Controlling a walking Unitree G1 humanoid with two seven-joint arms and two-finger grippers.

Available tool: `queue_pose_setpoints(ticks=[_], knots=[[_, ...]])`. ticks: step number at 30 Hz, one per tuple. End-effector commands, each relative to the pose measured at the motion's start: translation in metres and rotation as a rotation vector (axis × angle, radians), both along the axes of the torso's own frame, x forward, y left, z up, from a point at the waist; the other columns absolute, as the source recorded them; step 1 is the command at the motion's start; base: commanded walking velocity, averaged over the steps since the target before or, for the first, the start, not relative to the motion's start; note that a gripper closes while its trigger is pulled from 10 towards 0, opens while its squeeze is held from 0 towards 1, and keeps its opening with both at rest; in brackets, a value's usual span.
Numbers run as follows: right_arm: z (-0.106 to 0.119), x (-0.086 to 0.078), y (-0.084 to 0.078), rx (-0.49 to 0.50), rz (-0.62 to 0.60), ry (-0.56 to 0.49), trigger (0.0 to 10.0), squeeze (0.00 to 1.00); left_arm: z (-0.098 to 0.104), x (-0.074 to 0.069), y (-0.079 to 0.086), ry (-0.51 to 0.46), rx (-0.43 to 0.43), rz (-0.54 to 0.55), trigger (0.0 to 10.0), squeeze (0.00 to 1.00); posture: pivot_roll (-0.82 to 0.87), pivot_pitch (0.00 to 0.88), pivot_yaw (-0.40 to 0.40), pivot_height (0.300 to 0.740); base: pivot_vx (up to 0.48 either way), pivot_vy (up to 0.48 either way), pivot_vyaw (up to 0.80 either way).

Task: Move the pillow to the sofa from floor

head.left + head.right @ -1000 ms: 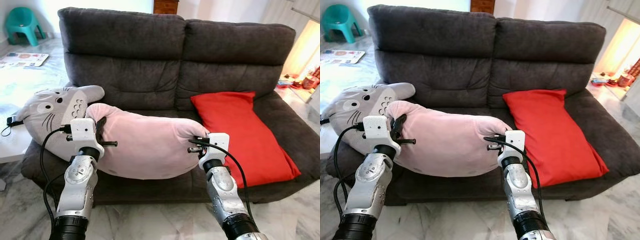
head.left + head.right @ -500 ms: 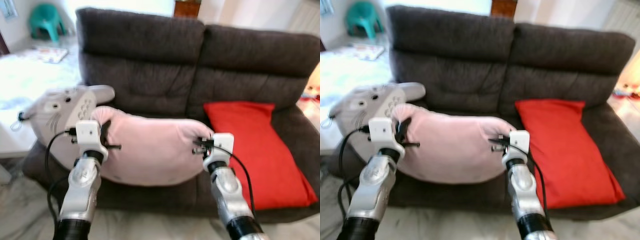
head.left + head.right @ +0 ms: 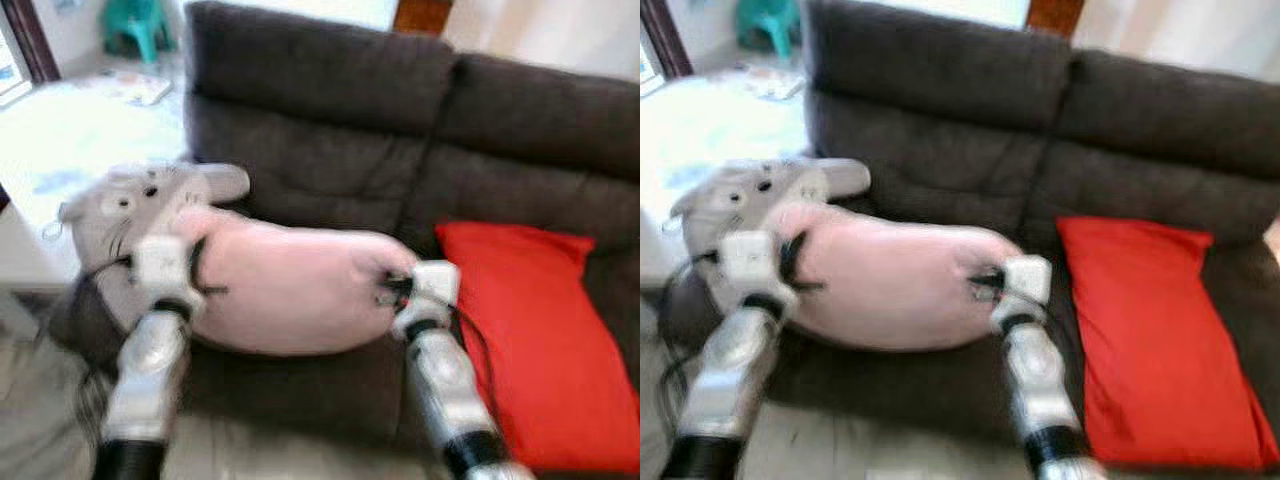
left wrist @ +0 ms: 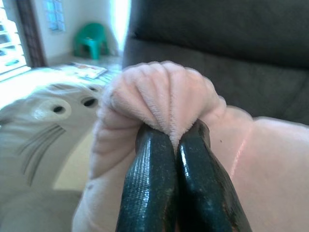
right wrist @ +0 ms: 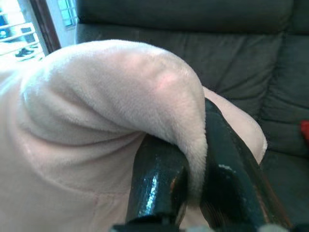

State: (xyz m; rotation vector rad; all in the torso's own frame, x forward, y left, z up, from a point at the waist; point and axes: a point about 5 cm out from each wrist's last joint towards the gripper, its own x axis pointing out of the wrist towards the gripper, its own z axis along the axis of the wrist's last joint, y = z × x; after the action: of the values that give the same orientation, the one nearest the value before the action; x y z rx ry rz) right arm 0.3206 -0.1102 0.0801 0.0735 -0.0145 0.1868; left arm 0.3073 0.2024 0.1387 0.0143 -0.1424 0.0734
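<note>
A pale pink plush pillow point(image 3: 285, 285) hangs between my two grippers in front of the dark grey sofa point(image 3: 330, 110), just above its seat. My left gripper point(image 3: 195, 262) is shut on the pillow's left end, pinching a bunched fold of plush point(image 4: 161, 96) between its black fingers point(image 4: 149, 183). My right gripper point(image 3: 388, 290) is shut on the pillow's right end, with a fold of pink fabric point(image 5: 145, 92) squeezed between its fingers point(image 5: 222, 188). The head views are blurred.
A grey cat-faced plush cushion point(image 3: 125, 205) leans on the sofa's left end, touching the pink pillow. A red pillow point(image 3: 540, 330) lies on the right seat. A teal stool point(image 3: 140, 20) and a mat lie on the pale floor at the back left.
The camera has swung left and closer, so the sofa and red pillow have slid to the right in the frame. Both grippers keep their hold on the pink pillow.
</note>
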Motion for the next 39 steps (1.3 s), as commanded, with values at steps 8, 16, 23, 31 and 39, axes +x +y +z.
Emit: queue_pose_setpoints(ticks=[8,16,23,31,39], knots=[[0.008,0.003,-0.018,0.016,-0.063,-0.04,10.0,0.0,0.013,0.004,-0.016,-0.067,-0.002,-0.051,10.0,0.0,0.18,0.0,-0.113,0.74,0.0,0.0,0.0],[0.008,0.004,-0.019,0.013,-0.063,-0.035,10.0,0.0,0.014,0.004,-0.016,-0.067,-0.003,-0.047,10.0,0.0,0.18,0.0,-0.115,0.74,0.0,0.0,0.0],[0.009,0.004,-0.018,0.009,-0.057,-0.035,10.0,0.0,0.013,0.004,-0.017,-0.065,-0.006,-0.044,10.0,0.0,0.18,0.0,-0.116,0.74,0.0,0.0,0.0],[0.022,0.015,-0.02,-0.001,-0.052,-0.064,10.0,0.0,0.012,0.008,-0.019,-0.062,-0.006,-0.051,10.0,0.0,0.14,0.0,-0.126,0.74,0.0,0.0,0.0],[0.034,0.02,-0.041,-0.011,-0.142,-0.113,10.0,0.0,0.002,0.012,-0.024,-0.002,0.076,-0.145,10.0,0.0,0.06,0.017,-0.041,0.74,0.0,0.0,0.0]])
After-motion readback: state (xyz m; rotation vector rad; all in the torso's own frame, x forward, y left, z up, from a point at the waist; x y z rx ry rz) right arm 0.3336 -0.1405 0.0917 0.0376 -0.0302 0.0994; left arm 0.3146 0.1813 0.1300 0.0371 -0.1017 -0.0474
